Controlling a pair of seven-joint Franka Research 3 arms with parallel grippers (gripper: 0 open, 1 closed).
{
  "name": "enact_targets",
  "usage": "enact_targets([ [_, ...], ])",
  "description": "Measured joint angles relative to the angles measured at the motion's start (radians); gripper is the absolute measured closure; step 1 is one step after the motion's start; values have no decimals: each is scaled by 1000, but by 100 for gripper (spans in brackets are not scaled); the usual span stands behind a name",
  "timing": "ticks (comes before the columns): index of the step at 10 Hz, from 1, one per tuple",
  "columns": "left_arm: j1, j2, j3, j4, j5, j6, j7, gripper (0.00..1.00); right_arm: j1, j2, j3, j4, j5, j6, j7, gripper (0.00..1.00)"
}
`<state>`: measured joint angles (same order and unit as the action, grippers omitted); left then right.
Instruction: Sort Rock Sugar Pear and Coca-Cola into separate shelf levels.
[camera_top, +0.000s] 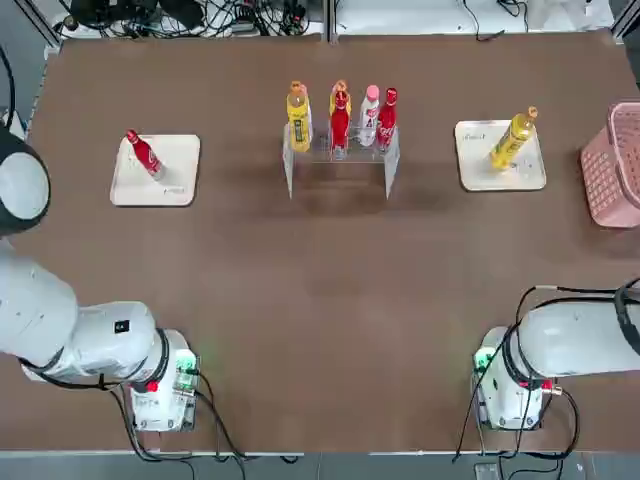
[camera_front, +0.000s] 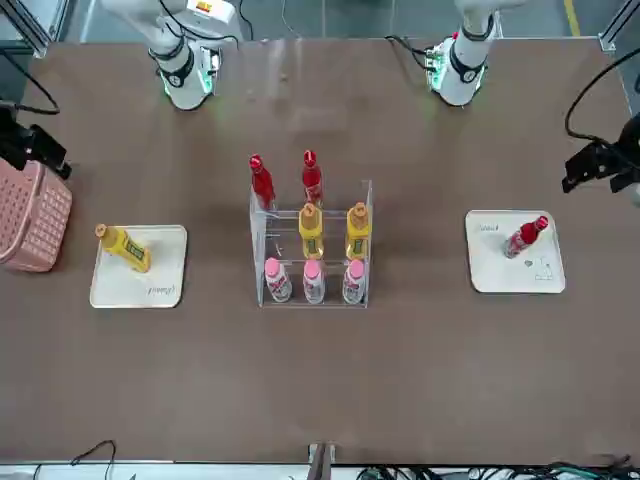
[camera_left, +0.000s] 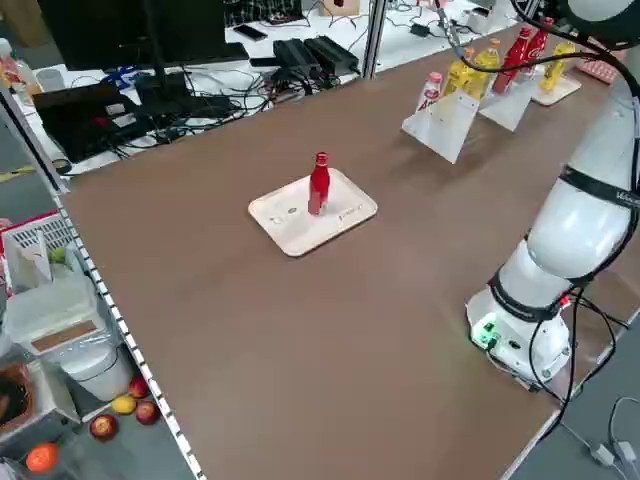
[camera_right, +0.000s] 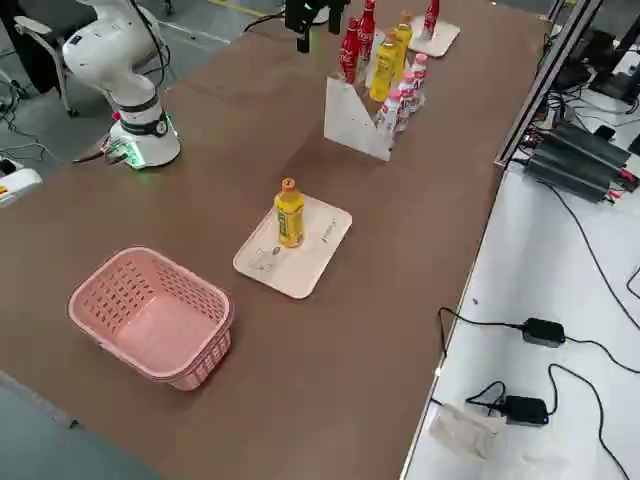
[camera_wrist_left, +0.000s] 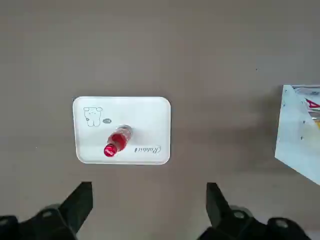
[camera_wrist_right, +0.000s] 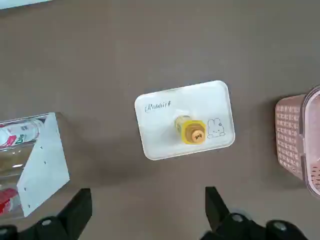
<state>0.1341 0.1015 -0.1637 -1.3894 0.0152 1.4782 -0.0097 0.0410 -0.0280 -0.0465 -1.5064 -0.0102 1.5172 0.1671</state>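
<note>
One Coca-Cola bottle (camera_top: 143, 153) stands on the left cream tray (camera_top: 172, 180), seen from above in the left wrist view (camera_wrist_left: 116, 143). My left gripper (camera_wrist_left: 149, 186) hangs open high over that tray. A Rock Sugar Pear bottle (camera_top: 513, 138) stands on the right cream tray (camera_top: 480, 165); my right gripper (camera_wrist_right: 148, 190) hovers open above that bottle (camera_wrist_right: 192, 131). The clear rack (camera_front: 264, 250) holds two yellow bottles (camera_front: 311, 228) on its middle level. Two red bottles (camera_front: 262, 182) stand on its robot side; I cannot tell what they rest on.
Three pale pink-capped bottles (camera_front: 314, 282) fill the rack's lower level. A pink basket (camera_top: 612, 165) sits at the table's right edge, close to the right tray. Both arm bases stand at the near table edge.
</note>
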Motion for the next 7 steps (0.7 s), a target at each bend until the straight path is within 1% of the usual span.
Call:
enact_targets([
  [4, 6, 5, 2, -11, 0, -1, 2, 0, 0, 0, -2, -7, 0, 0, 0, 0],
  [5, 17, 12, 2, -21, 0, 1, 2, 0, 0, 1, -3, -9, 0, 0, 0, 0],
  [6, 33, 19, 3, -38, 0, 8, 2, 0, -1, 2, -4, -11, 0, 1, 0, 3],
  [7, 58, 24, 4, -66, 0, 27, 3, 0, -7, 4, -5, -19, -1, 4, 0, 3],
])
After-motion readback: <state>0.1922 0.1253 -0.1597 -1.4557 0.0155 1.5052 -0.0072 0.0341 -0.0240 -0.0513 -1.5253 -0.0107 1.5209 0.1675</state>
